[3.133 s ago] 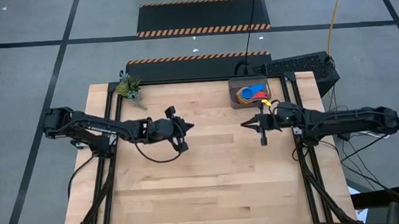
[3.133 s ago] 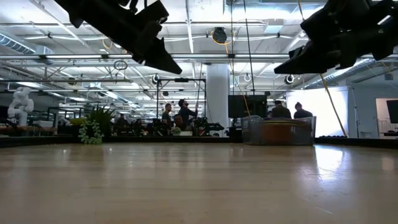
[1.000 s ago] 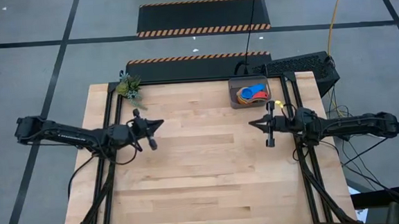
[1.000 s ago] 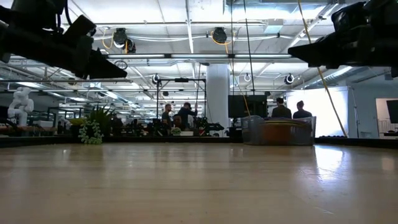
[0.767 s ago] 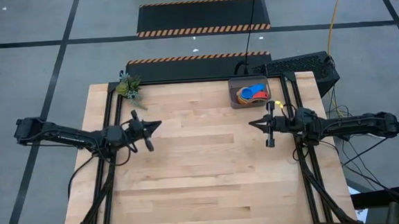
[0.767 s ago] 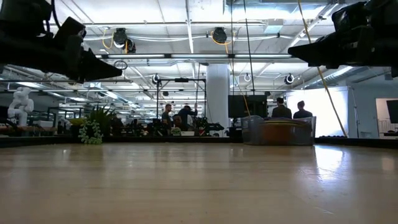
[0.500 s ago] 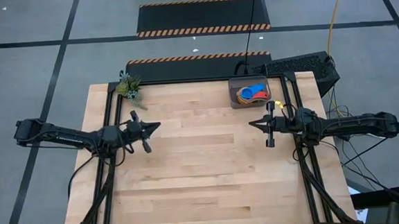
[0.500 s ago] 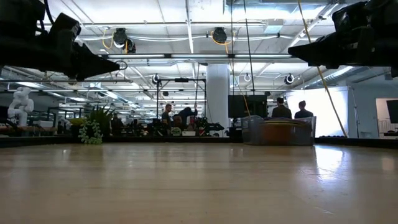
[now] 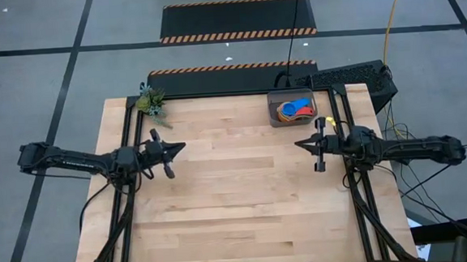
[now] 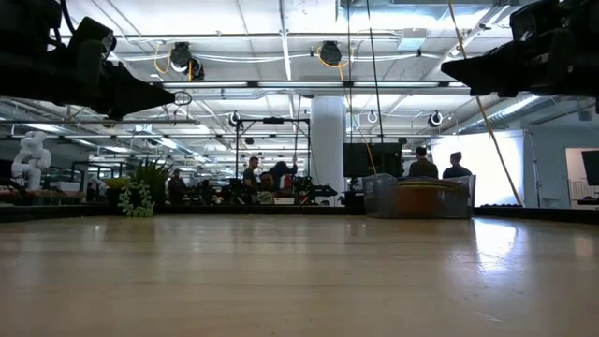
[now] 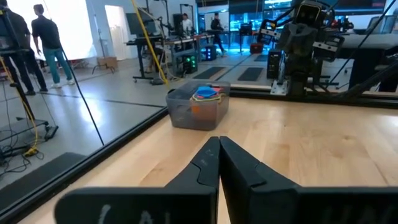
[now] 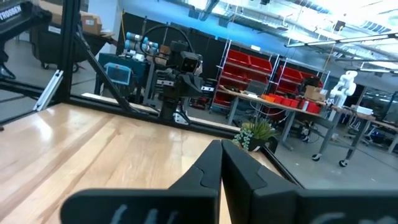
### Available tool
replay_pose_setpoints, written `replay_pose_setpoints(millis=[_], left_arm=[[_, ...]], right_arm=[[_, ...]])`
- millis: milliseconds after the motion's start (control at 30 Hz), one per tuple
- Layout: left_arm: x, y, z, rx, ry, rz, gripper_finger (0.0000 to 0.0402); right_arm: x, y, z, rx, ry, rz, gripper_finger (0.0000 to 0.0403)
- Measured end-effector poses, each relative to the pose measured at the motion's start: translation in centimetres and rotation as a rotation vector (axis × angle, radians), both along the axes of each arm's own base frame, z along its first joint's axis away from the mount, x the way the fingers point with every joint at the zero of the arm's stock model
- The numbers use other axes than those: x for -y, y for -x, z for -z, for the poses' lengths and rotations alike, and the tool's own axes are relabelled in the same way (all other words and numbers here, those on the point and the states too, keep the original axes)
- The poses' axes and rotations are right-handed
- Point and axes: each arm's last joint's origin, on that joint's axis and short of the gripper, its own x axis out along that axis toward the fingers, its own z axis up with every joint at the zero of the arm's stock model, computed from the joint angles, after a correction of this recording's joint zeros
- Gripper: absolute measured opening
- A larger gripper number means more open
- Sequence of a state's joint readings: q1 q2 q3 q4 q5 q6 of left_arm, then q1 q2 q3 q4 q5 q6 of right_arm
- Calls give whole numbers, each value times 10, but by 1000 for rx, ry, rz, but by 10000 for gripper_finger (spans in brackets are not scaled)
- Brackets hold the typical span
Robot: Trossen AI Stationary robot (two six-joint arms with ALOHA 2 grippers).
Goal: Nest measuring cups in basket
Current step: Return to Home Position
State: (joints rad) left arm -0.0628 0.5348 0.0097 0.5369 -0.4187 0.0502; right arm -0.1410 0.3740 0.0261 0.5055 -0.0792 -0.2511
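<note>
The basket [image 9: 272, 112] stands at the far edge of the table [image 9: 238, 204], on the right side, near the keyboard [image 9: 352, 76]. The cups [image 9: 295, 108] lie nested inside it, with a blue one on top and orange and yellow edges showing beside it. The left gripper [image 9: 178, 146] hangs over the left part of the table, its fingers [image 11: 249, 177] pressed together and holding nothing. The right gripper [image 9: 302, 145] hangs just in front of the basket, also closed and empty. In the right wrist view, white letters on a dark part [image 12: 15, 14] are cut off; I cannot read them surely.
</note>
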Motion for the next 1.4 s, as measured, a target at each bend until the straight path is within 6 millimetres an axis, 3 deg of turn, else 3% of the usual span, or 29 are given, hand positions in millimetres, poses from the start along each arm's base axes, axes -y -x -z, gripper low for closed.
replay_pose_setpoints(millis=[333,833,1400], left_arm=[[-1,1,1,-9,2,-21,18],[-1,1,2,-26,-1,-47,19],[-1,1,1,-18,0,-48,19]], right_arm=[[-1,1,11,-110,-29,114,0],[-19,0,12,-121,-17,-46,0],[-27,16,-1,18,-83,-136,0]])
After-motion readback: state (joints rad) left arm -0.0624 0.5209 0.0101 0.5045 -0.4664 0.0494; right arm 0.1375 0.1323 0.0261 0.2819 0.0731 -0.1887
